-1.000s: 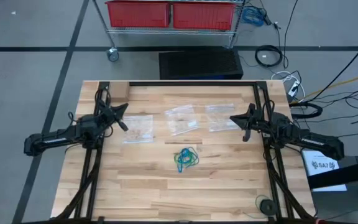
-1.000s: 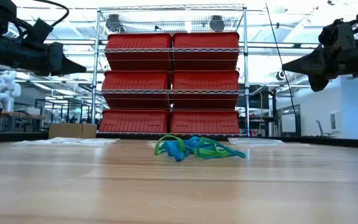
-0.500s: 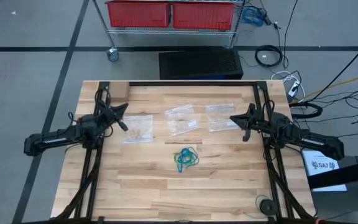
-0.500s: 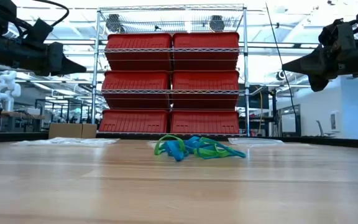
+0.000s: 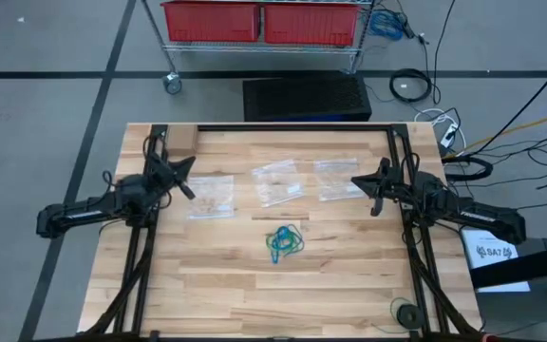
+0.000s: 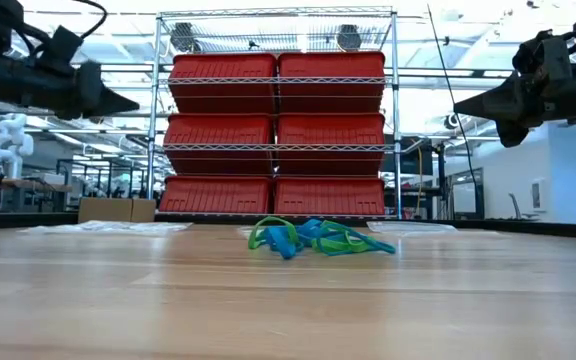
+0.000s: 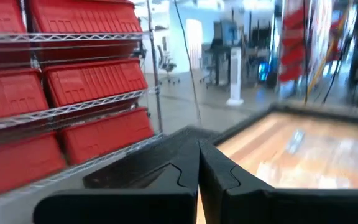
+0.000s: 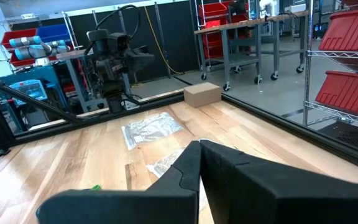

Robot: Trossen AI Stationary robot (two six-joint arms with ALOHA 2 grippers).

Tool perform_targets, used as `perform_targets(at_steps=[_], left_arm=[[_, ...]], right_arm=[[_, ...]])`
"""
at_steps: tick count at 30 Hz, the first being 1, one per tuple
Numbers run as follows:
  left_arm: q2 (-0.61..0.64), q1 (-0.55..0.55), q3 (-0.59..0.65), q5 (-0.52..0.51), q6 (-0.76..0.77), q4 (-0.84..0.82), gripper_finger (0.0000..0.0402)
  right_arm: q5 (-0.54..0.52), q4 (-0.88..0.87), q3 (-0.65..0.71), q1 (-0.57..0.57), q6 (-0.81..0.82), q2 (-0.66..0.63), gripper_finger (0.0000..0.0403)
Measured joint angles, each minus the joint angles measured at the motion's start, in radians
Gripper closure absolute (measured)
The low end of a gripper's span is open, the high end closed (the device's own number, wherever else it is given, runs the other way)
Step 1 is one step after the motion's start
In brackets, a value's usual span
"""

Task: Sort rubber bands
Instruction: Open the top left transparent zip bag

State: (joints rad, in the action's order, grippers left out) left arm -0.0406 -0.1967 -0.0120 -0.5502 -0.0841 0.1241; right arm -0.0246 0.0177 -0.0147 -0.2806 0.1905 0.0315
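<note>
The rubber bands lie in one small tangled heap of green, teal and blue loops on the wood near the table's middle; the low view shows the heap too. My left gripper hovers shut above the table's left part, over the left clear bag. Its closed fingers show at the bottom of the left wrist view. My right gripper hovers shut above the right side, by the right clear bag. Both grippers, left and right, hang well above the heap.
A third clear bag lies between the other two, beyond the heap. A small cardboard box sits at the far left corner. A round black object rests near the right near corner. Black frame rails run along both sides.
My left gripper has risen slightly in the low view. The right gripper, the heap of bands and the bags have stayed where they were.
</note>
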Motion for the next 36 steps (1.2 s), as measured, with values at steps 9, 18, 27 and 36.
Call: perform_targets(at_steps=[9,18,27,36], left_arm=[[-0.001,0.0,0.0,-0.005,0.203,0.128,0.0398],[-0.099,0.006,-0.001,0.475,0.131,0.139,0.0398],[-0.363,0.093,-0.079,0.538,0.077,0.123,0.0398],[-0.748,0.219,-0.318,0.475,0.052,-0.094,0.0398]], right_arm=[[0.0,0.0,0.0,0.0,0.0,0.0,0.0403],[0.0,0.0,0.0,0.0,0.0,0.0,0.0403],[0.0,0.0,0.0,0.0,0.0,0.0,0.0403],[0.0,-0.001,0.0,0.0,0.0,0.0,0.0403]])
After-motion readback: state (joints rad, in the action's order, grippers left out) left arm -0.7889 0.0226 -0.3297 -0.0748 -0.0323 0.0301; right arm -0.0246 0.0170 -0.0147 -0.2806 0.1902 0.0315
